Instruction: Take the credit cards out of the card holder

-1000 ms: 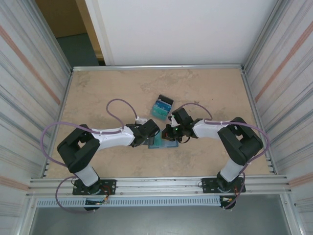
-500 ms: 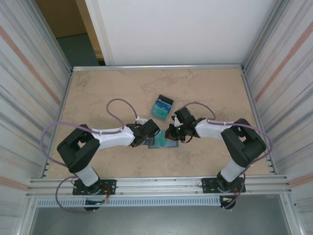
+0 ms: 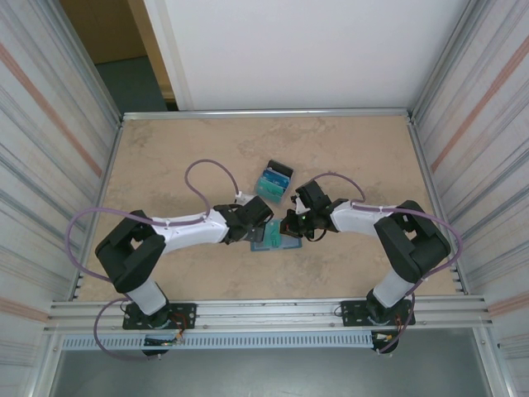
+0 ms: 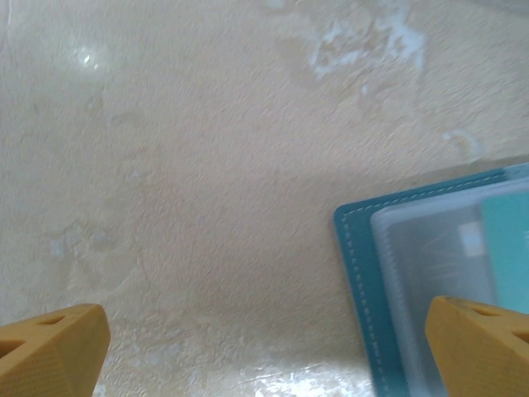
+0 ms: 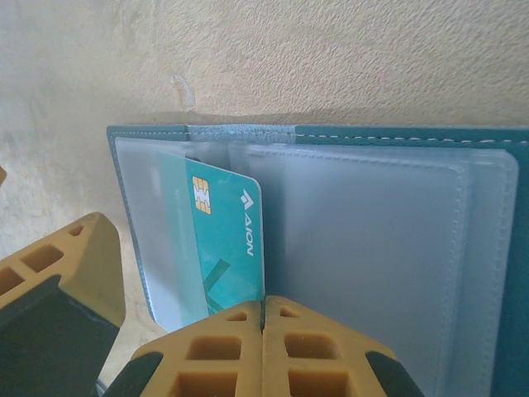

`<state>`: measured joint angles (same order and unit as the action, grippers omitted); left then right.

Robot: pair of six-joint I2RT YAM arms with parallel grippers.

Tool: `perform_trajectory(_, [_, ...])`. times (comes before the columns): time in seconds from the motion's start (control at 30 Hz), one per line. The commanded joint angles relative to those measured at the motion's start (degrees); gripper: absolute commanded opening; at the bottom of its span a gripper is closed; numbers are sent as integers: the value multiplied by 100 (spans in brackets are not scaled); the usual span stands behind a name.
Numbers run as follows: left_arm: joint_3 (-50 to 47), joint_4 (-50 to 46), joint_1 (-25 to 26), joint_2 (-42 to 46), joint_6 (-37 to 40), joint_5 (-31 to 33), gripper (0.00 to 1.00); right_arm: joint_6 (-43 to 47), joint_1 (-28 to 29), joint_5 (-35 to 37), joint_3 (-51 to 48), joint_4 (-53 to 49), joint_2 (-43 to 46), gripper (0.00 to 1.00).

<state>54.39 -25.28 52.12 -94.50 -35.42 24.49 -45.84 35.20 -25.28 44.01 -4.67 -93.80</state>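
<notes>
Right gripper (image 5: 263, 331) pinches the green card (image 5: 223, 240) to slide it from the wallet (image 5: 372, 248); left gripper (image 4: 266, 343) hangs wide, likely to steady it.

A small clear tray (image 3: 278, 172), black at its far end, sits on the beige mottled table (image 3: 182, 149) just beyond the fingers (image 4: 50, 351), apart from them. Ribbed metal walls (image 3: 50, 124) flank the table.

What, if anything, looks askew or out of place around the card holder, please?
Only the teal credit card stands out: it sits tilted, partly out of one pocket of the open card holder, its lower edge apparently pinched by the shut right gripper. That fits the removal task; nothing looks damaged or spilled.
</notes>
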Motion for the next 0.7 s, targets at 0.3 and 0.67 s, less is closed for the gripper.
perform_trajectory(0.3, [265,155,150,-425,325,-205,99,13,-97,34,-184,51,192,0])
perform_trajectory(0.67, [196,137,151,-532,290,-280,99,-110,-211,-114,-408,348,400,0])
